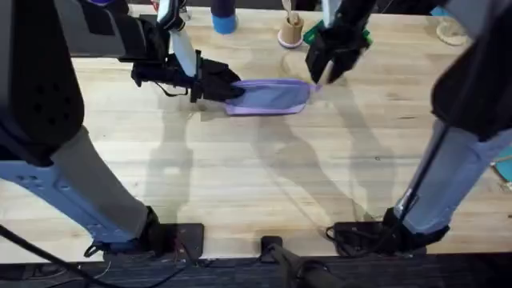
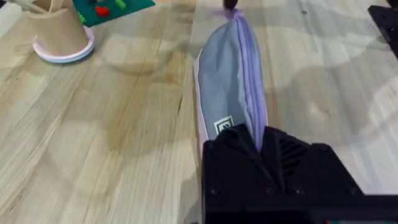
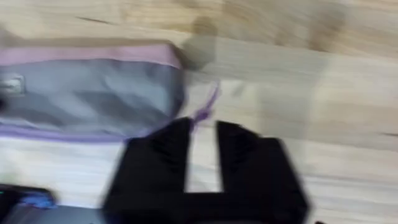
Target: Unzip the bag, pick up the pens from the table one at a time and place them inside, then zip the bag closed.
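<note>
The lavender bag [image 1: 268,96] lies on the table [image 1: 256,176] at the far middle, its zipper line looking closed along the top. My left gripper [image 1: 214,85] is shut on the bag's left end; in the left wrist view the bag [image 2: 230,87] runs away from the black fingers [image 2: 280,168]. My right gripper [image 1: 322,74] hovers at the bag's right end. In the right wrist view its fingers [image 3: 155,168] stand a little apart, and the purple zipper pull [image 3: 208,106] lies just off their tips, beside the bag [image 3: 93,90]. The pens are out of view.
A tan cup on a pale base [image 1: 290,32] [image 2: 59,34] stands behind the bag, with a green object [image 2: 112,9] beside it and a blue item [image 1: 224,20] farther left. A round pale object lies at the far right. Bare wood stretches toward the arm bases.
</note>
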Action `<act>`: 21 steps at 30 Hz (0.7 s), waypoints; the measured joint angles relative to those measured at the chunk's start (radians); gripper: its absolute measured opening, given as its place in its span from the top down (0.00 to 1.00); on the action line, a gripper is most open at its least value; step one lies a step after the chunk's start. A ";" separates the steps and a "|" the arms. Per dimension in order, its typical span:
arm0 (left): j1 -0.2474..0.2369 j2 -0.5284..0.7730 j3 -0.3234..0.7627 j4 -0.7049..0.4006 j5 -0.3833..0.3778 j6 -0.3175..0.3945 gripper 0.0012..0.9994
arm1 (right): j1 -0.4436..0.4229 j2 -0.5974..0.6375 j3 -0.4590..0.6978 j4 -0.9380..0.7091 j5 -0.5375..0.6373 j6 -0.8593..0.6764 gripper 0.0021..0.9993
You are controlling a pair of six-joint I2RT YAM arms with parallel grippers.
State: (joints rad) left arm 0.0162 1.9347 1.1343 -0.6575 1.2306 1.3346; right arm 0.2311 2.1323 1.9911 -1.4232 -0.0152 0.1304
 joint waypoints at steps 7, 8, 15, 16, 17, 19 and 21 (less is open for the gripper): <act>0.008 0.000 0.000 0.000 -0.004 0.000 0.96 | -0.039 -0.168 0.000 -0.048 0.080 -0.008 0.02; 0.008 0.000 0.000 0.000 -0.004 0.000 0.96 | -0.037 -0.189 0.000 -0.053 0.079 -0.008 0.01; 0.008 0.000 0.000 0.000 -0.004 0.000 0.96 | 0.011 -0.323 0.000 -0.062 0.038 -0.041 0.00; 0.008 0.000 0.000 0.000 -0.004 0.000 0.96 | 0.020 -0.338 0.000 -0.062 0.035 -0.046 0.00; 0.008 0.000 0.000 0.000 -0.004 0.000 0.96 | 0.028 -0.348 0.000 -0.063 0.032 -0.050 0.00; 0.008 0.000 0.000 0.000 -0.004 0.000 0.96 | 0.044 -0.364 0.000 -0.064 0.025 -0.054 0.00; 0.008 0.000 0.000 0.001 -0.003 0.002 0.76 | 0.053 -0.371 0.000 -0.065 0.021 -0.057 0.00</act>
State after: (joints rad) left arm 0.0246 1.9347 1.1343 -0.6567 1.2278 1.3364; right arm 0.2840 1.7609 1.9915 -1.4885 0.0063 0.0731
